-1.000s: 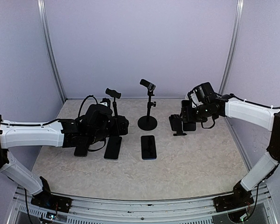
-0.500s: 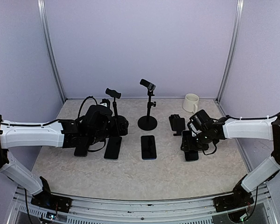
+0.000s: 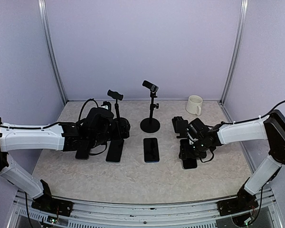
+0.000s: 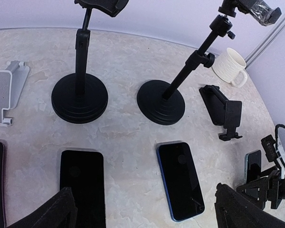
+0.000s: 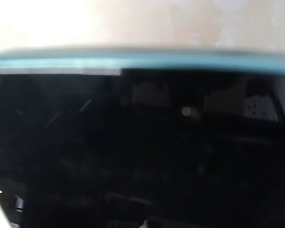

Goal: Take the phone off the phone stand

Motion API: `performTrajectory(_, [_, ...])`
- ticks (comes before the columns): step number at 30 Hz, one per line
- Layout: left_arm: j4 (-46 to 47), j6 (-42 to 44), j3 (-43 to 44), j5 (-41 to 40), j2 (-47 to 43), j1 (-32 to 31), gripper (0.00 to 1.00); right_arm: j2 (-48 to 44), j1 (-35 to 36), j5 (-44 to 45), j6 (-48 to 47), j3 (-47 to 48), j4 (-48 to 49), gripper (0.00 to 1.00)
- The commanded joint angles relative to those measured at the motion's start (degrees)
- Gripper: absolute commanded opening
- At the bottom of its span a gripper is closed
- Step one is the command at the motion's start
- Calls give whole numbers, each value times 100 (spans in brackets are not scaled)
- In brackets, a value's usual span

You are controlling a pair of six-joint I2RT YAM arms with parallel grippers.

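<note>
Table (image 3: pixel 133 183): a pale marbled top is carrying everything, with lilac walls standing round it.
Left arm (image 3: pixel 33 137): is reaching in from the left, well above the table, toward the left-hand tall stand.
Right arm (image 3: pixel 240 133): is stretching in from the right and bending down toward the right-centre of the table.
Tall stands: two black pole stands on round bases are standing at the back. One (image 3: pixel 116 111) is just beside the left gripper's housing and the other (image 3: pixel 150 124) is at centre. Each is carrying a clamp on top.
Left gripper (image 4: pixel 142 211): is hovering above the flat phones and holding nothing, its fingers (image 4: pixel 45 213) standing spread wide at the lower corners of the left wrist view.
Right gripper (image 3: pixel 192 146): is sitting over the far end of the phone, pinching it. In the right wrist view the dark screen is filling almost the whole frame and hiding the fingers.
Phone (image 3: pixel 189 160): dark-screened with a teal edge, is sitting low on the near side of the phone stand, apart from it. Whether it is touching the table I cannot tell.
Flat phones: three dark ones are lying in a row, at centre (image 3: pixel 151 149), left of centre (image 3: pixel 115 150) and further left (image 3: pixel 82 152).
Phone stand (image 3: pixel 180 126): small, black and folding, is standing right of the centre pole base, just behind the right gripper.
Pale bracket (image 4: pixel 7 92): is lying at the left edge of the left wrist view.
Mug (image 3: pixel 194 104): cream, is standing upright near the back right corner.
</note>
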Motion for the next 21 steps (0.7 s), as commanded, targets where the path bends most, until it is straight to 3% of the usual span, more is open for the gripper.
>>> performTrajectory(1, [-23,-18,-97,-84,-137,19,99,197,45,237,207,77,335,66])
performTrajectory(21, [-8,94,-192,-102,-171,112,99,907,40,278,390,383,424,84])
